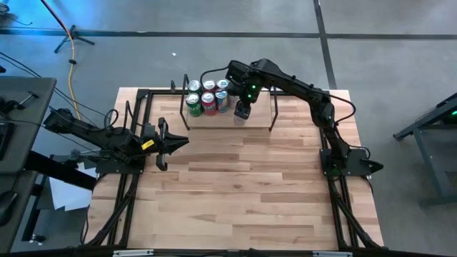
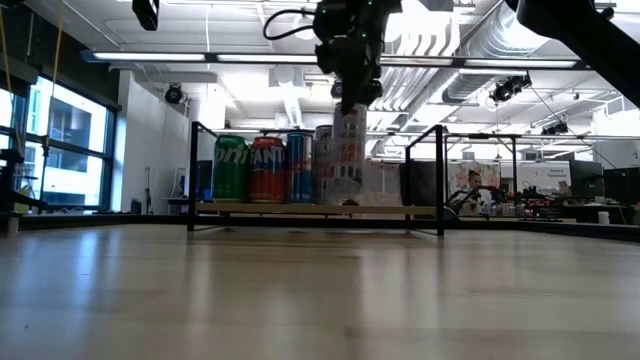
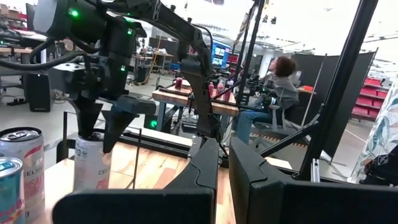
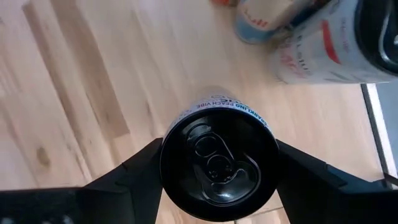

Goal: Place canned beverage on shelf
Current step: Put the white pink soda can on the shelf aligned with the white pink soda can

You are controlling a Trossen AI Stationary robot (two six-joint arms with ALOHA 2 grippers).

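The shelf (image 1: 258, 118) is a pale board with black wire uprights, standing at the table's far edge. Several cans (image 1: 208, 95) stand on its left half, green, red and blue in the low view (image 2: 266, 168). My right gripper (image 1: 243, 108) hangs over the shelf just right of them, shut on a tall white can (image 2: 346, 160) with a black top. Whether the can's base touches the board I cannot tell. My left gripper (image 1: 186, 140) is shut and holds nothing, out over the table's left part. My right gripper pinches the white can by its upper rim (image 4: 217, 115) between its two fingers (image 4: 140, 171), one on each side of the black top. The fingers come from above, pointing steeply down. The can hangs upright below them (image 3: 92, 165).
Bare board (image 2: 400, 209) lies between the held can and the right upright (image 2: 441, 175). A white and red can (image 4: 336, 43) stands close beside the held one. A person sits at a desk in the room beyond (image 3: 283, 87).
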